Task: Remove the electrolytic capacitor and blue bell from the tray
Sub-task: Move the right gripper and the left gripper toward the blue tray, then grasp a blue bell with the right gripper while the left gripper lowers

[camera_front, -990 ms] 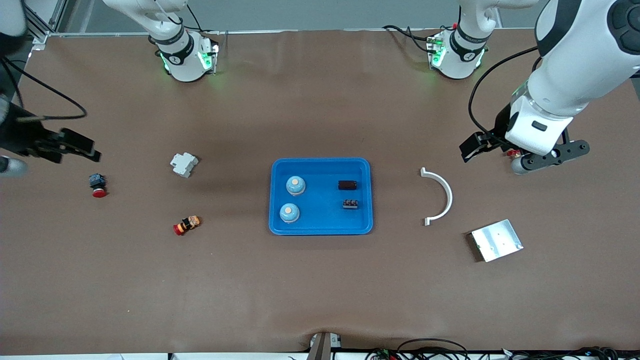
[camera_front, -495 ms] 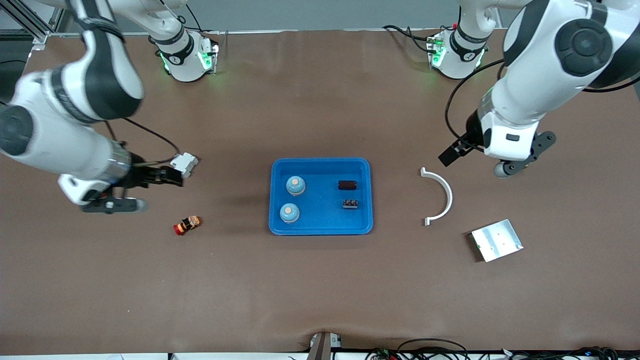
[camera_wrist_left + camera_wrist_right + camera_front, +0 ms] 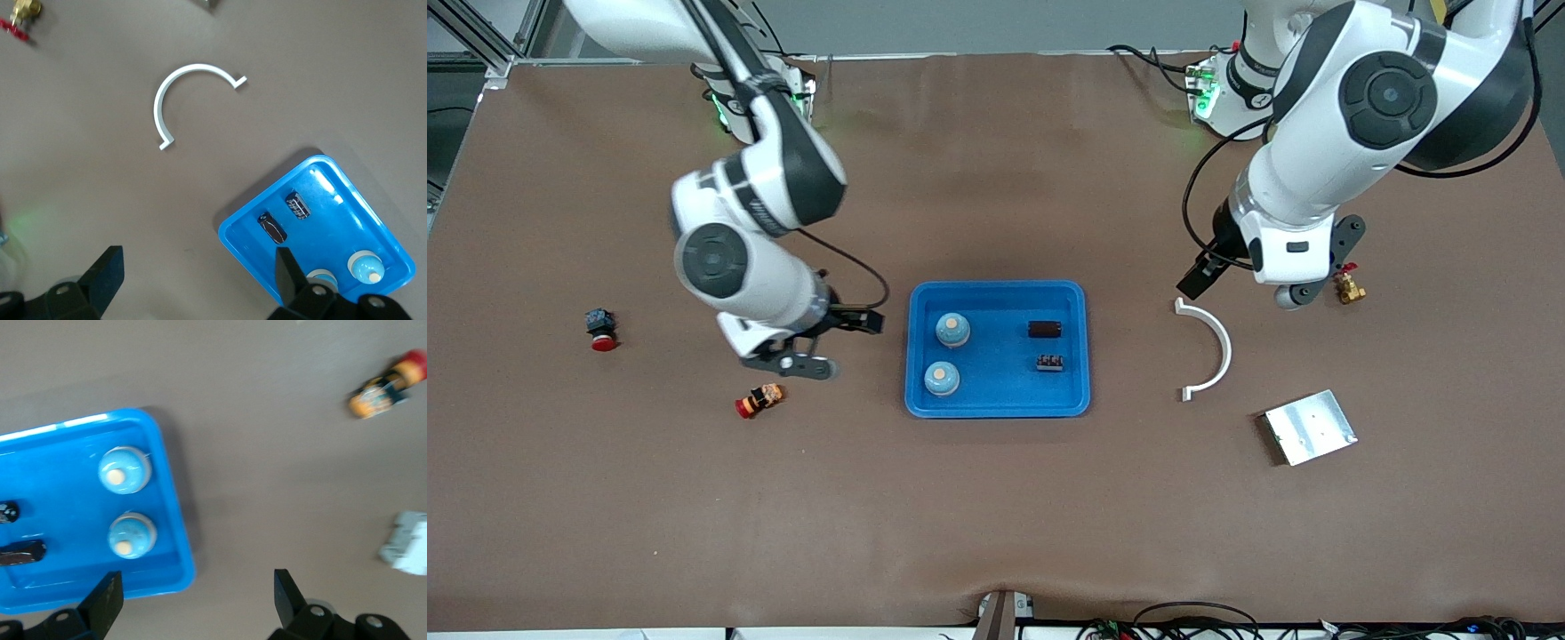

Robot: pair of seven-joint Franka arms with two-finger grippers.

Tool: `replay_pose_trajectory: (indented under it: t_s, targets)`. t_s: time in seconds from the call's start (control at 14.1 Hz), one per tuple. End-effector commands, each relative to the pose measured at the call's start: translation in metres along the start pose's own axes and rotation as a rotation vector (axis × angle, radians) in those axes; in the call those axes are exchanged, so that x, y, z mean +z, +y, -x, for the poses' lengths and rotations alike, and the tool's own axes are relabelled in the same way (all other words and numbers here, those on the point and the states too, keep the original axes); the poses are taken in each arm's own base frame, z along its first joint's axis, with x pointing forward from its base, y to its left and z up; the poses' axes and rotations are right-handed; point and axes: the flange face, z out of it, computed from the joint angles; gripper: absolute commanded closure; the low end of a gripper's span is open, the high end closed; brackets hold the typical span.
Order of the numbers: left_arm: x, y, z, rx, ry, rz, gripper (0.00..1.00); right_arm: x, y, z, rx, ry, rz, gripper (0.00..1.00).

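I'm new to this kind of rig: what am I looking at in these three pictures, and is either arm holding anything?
Two white robot arms stand at a brown table, each ending in a two-finger hand. One picture comes from a high camera facing the robots; the other two come from cameras on each arm's wrist, looking down past the fingers.

The right hand hangs beside the blue tray, open and empty. The left hand is over the table beside the white curved piece, also open and empty.

In the tray lie two blue bells and a dark capacitor and a small black block. Loose on the table are a red-capped push button, a small orange-and-red figure, a brass valve and a metal plate. The right wrist view also shows a white block.
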Motion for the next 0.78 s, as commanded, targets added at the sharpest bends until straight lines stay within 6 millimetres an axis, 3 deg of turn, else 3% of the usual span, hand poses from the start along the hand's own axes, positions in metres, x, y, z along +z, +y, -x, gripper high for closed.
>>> replay_pose_trajectory:
  t_s: [0.0, 0.21, 0.57, 0.71]
  targets:
    - [0.022, 0.021, 0.024, -0.137, -0.018, 0.019, 0.00, 0.038, -0.027, 0.001, 0.036, -0.005, -0.006, 0.00]
    - [0.049, 0.042, 0.046, -0.223, -0.023, 0.028, 0.00, 0.080, -0.055, 0.010, 0.125, 0.007, -0.015, 0.00]
    - [0.084, 0.058, 0.058, -0.260, -0.015, 0.017, 0.00, 0.124, -0.080, 0.014, 0.359, 0.038, -0.068, 0.00]
    - [0.105, 0.066, 0.054, -0.284, 0.012, 0.012, 0.00, 0.140, -0.088, 0.020, 0.371, 0.038, -0.069, 0.00]
